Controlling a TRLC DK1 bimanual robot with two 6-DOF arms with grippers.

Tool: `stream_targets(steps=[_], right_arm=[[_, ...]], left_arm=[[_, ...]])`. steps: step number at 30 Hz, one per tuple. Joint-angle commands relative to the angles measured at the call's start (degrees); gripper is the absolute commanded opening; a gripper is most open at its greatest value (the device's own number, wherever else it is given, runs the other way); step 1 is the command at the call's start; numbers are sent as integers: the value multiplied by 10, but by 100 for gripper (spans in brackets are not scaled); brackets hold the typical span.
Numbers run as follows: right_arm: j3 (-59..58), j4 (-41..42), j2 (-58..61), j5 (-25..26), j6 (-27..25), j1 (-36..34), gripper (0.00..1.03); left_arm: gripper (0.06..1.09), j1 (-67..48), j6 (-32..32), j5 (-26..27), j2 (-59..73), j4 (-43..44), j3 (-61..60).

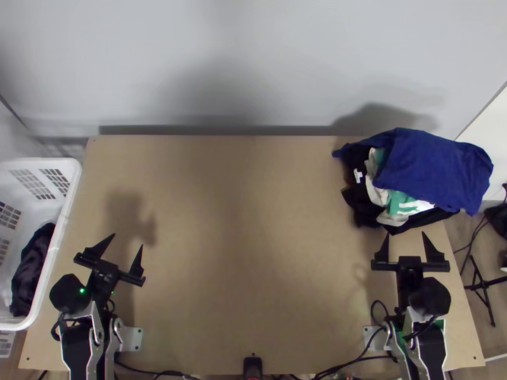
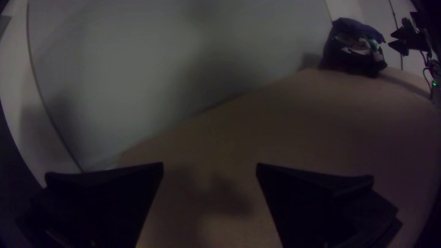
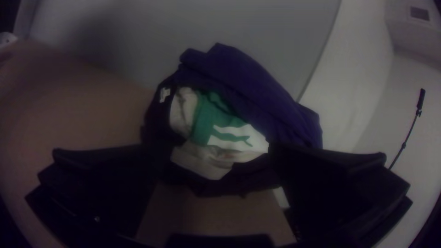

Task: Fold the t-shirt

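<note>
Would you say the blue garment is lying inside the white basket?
No, the blue garment lies on top of the pile of clothes at the table's far right corner, across from the white basket.

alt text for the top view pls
A clothes heap, blue cloth on top, lies on a wooden table, far right. Both open, left gripper and right gripper hang over its near side; a white basket at left holds dark cloth.

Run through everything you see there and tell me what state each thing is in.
Left gripper: open, empty
Right gripper: open, empty
Clothes pile: heaped, rumpled
Blue cloth: draped over the pile
Basket: upright, open-topped
Dark cloth: bunched in the basket
</note>
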Motion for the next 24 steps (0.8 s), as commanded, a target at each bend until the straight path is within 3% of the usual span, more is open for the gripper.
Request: stream_targets(steps=[1,15,18,21,24], right_arm=[[0,-2,0,-7,1,-1,99],[0,-4,24,-11,7,-12,96],[0,-4,33,-11,-20,-1,96],[0,-1,33,-12,-83,30,96],[1,4,33,-12,-97,50,96]], left_arm=[[104,-8,-1,1,0,0,0],[104,-42,19,1,0,-4,0],[104,-44,11,2,1,-7,1],[104,-40,12,1,1,-7,1],[104,-23,27,0,1,-7,1]])
